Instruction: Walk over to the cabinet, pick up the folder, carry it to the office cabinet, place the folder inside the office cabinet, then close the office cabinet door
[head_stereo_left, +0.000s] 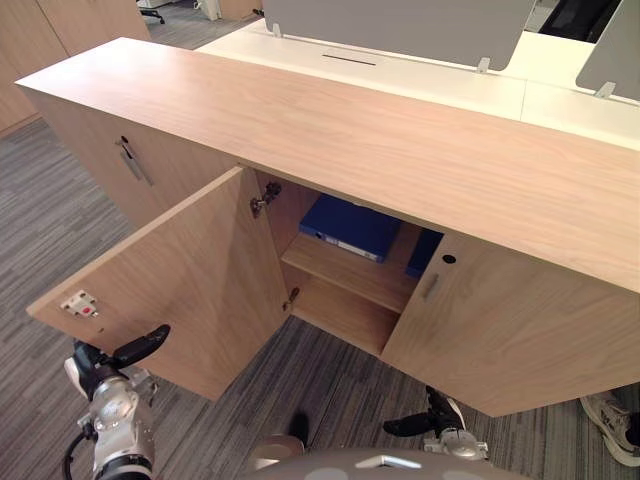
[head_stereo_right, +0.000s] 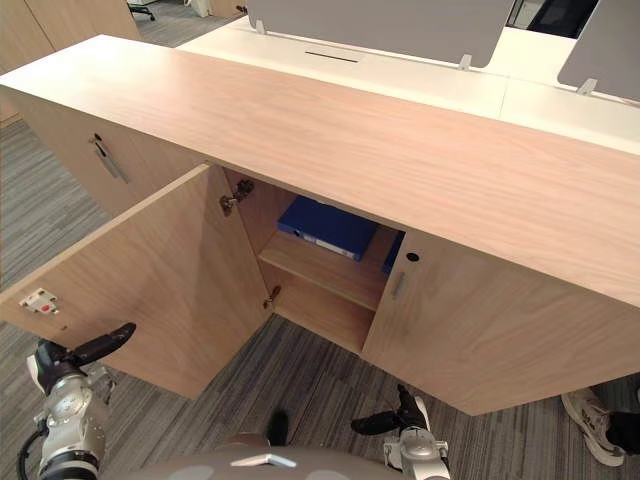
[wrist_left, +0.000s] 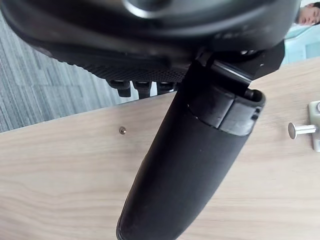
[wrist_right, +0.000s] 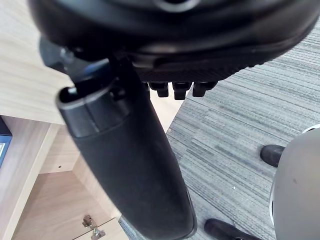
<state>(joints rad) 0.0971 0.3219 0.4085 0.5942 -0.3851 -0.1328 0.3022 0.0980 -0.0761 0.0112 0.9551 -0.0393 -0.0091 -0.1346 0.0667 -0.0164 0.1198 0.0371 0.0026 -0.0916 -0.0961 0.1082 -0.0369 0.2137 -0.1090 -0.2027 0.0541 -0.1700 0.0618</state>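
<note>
A blue folder (head_stereo_left: 350, 226) lies flat on the upper shelf (head_stereo_left: 350, 278) inside the low wooden office cabinet (head_stereo_left: 400, 150). The cabinet's left door (head_stereo_left: 190, 285) stands swung wide open toward me. My left hand (head_stereo_left: 105, 365) hangs low by that door's outer edge, fingers relaxed and empty; its thumb (wrist_left: 190, 170) shows against the door's inner face (wrist_left: 65, 175). My right hand (head_stereo_left: 430, 422) hangs low in front of the right door (head_stereo_left: 500, 330), open and holding nothing, thumb (wrist_right: 130, 160) over the carpet.
A second blue item (head_stereo_left: 425, 250) sits partly hidden behind the right door. Another cabinet door with a handle (head_stereo_left: 132, 162) lies to the left. A white desk with grey screens (head_stereo_left: 400, 60) stands behind. A person's shoe (head_stereo_left: 610, 420) rests at the lower right.
</note>
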